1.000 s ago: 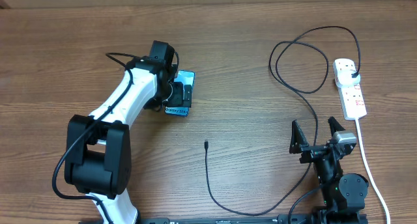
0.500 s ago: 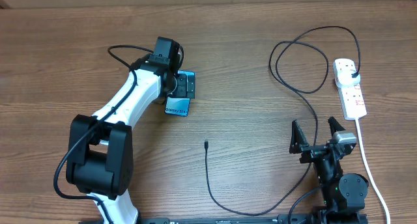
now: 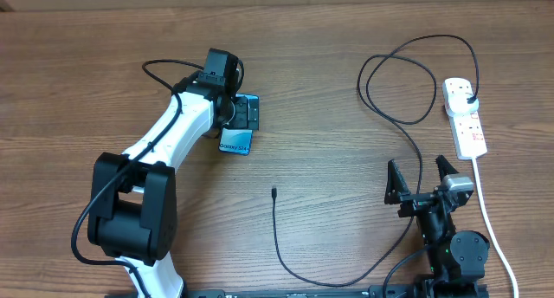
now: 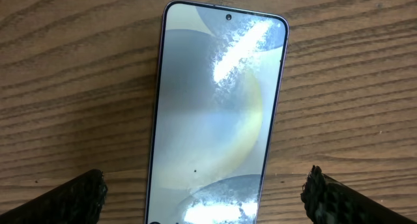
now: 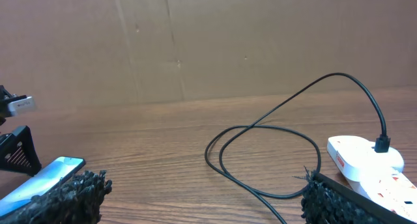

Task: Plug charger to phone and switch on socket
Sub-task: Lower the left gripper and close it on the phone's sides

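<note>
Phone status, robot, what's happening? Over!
Left gripper open over phone. Right gripper open, empty. Charger tip lying loose, plug in socket. Nothing blocking.

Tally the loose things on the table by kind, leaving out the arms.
phone: 1
charger cable: 1
power strip: 1
Total: 3

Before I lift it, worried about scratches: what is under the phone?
The phone lies flat on the wooden table; only wood shows around it. Directly beneath is covered.
</note>
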Robot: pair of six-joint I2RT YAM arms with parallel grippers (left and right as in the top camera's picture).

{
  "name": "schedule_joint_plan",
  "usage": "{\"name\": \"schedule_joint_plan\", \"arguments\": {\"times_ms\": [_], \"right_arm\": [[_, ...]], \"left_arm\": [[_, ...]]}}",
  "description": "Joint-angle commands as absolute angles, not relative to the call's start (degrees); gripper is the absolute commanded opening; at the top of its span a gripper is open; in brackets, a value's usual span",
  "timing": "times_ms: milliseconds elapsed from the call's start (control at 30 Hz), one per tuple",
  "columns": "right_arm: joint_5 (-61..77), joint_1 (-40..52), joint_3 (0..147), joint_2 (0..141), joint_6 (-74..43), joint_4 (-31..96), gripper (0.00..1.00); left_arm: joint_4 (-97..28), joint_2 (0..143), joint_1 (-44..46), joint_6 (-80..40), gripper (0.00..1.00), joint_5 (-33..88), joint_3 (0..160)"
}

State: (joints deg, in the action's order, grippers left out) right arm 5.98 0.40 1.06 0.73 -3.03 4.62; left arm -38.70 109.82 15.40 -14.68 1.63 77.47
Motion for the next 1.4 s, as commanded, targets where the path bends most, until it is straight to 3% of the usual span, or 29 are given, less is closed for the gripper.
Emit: {"name": "schedule_joint_plan", "arguments": {"times_ms": [0,1367], "right_arm": [[5.7,0.6,0.4,0.1,-3.3,4.4,1.00],[5.7,0.6,0.4,0.1,-3.3,4.4,1.00]], "left_arm": [[-38.5,110.4,15.9,-15.0,1.00,1.1,76.9],[-33.6,118.6,16.0,-15.0,1.00,1.1,76.8]]}}
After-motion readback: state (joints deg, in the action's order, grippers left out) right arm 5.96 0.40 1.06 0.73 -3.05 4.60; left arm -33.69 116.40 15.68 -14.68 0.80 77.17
